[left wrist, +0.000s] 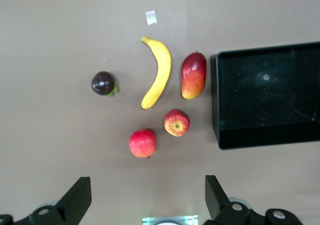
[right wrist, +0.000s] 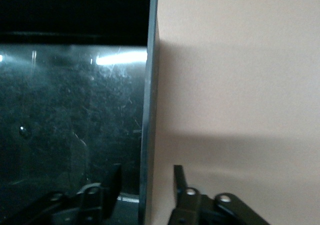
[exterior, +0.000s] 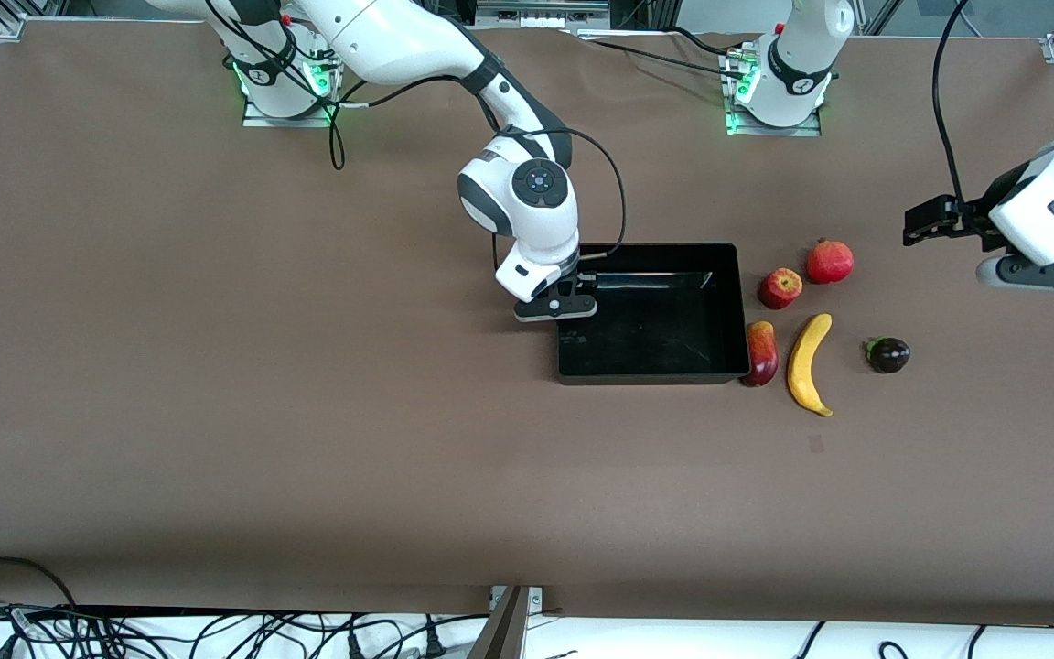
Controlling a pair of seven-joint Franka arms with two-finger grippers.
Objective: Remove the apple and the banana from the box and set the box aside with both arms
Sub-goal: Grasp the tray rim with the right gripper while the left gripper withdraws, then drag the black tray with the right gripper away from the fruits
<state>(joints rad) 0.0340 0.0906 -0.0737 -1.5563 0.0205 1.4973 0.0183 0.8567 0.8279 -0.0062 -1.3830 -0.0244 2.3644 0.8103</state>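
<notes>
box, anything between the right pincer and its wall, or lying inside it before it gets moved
Nothing visible stands between them: the right pincer already straddles the wall of the shallow black rectangular plastic box at the right arm's end, one finger inside, one outside. The box holds no fruit. The red-and-yellow elongated fruit rests against its wall toward the left arm's end.

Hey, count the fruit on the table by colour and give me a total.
Red: 3, the apple, pomegranate and mango
Yellow: 1, the banana
Dark purple: 1, the mangosteen
Total: 5
</notes>
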